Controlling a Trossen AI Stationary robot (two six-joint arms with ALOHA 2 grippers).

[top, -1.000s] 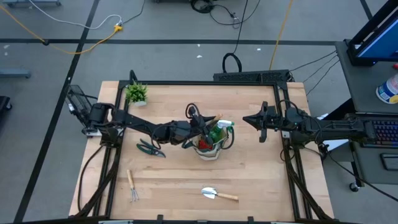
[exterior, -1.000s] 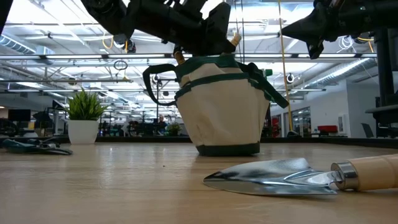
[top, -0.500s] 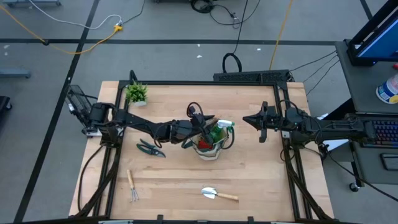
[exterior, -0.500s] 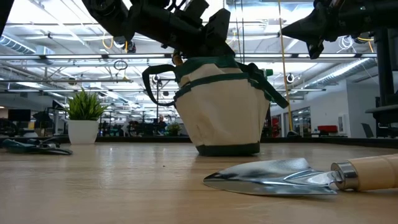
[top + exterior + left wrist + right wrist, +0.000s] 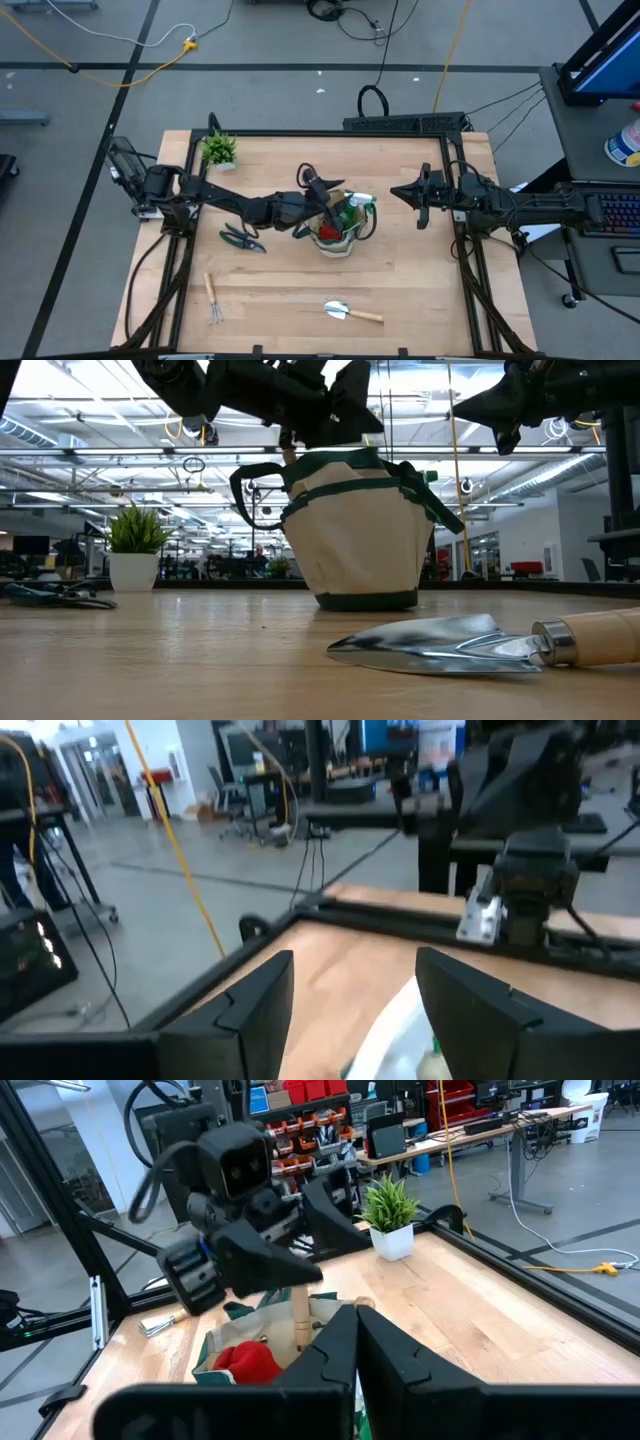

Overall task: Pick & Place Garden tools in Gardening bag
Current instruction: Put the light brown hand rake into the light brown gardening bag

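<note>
The beige gardening bag (image 5: 338, 235) (image 5: 355, 530) stands upright mid-table. Inside it I see a red glove (image 5: 245, 1360), a green spray bottle with a white nozzle (image 5: 357, 203) and a wooden tool handle (image 5: 300, 1318) standing upright. My left gripper (image 5: 323, 190) (image 5: 350, 975) hovers open right above the bag's mouth, fingers either side of the handle's top. My right gripper (image 5: 395, 192) (image 5: 356, 1320) is shut and empty, in the air right of the bag. Pruning shears (image 5: 241, 238), a hand fork (image 5: 213, 298) and a trowel (image 5: 352, 313) (image 5: 470, 645) lie flat on the table.
A small potted plant (image 5: 219, 150) (image 5: 135, 545) stands at the far left corner. The shears lie just left of the bag under my left arm. The fork and trowel lie near the front edge, with bare wood between them and the bag.
My left gripper has opened over the bag's mouth and let go of the wooden-handled tool, which now stands in the bag. The gripper dipped slightly, then rose a little above the bag.
</note>
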